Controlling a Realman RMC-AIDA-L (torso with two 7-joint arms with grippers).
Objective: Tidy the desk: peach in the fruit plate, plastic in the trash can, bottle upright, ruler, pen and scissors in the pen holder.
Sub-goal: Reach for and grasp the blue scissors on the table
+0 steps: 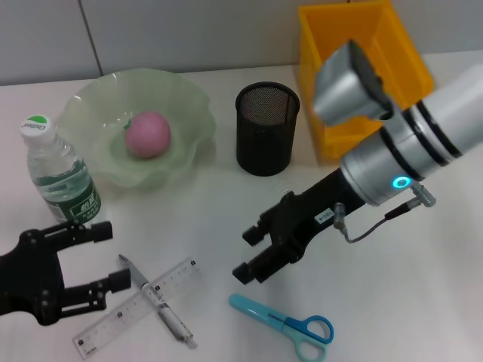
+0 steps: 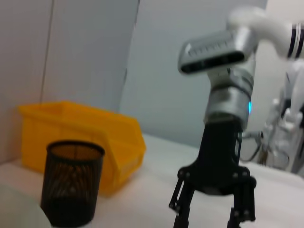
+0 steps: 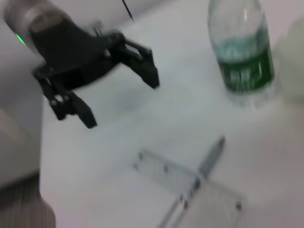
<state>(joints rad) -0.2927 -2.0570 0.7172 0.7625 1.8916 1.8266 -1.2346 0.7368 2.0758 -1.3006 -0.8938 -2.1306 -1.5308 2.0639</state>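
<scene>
A pink peach (image 1: 147, 134) lies in the pale green fruit plate (image 1: 90, 105). The water bottle (image 1: 59, 175) (image 3: 242, 52) stands upright at the left. The clear ruler (image 1: 113, 320) (image 3: 161, 168) and the grey pen (image 1: 162, 302) (image 3: 211, 154) lie crossed near the front edge, with the blue scissors (image 1: 290, 324) to their right. The black mesh pen holder (image 1: 267, 128) (image 2: 71, 185) is empty. Plastic is in view. My left gripper (image 1: 115, 256) (image 3: 122, 103) is open just left of the ruler. My right gripper (image 1: 245, 254) (image 2: 207, 221) is open above the scissors.
The yellow trash can (image 1: 332, 113) (image 2: 85, 137) stands at the back right, beside the pen holder. My right arm's forearm reaches across in front of it. A grey wall closes the back of the white desk (image 1: 423, 302).
</scene>
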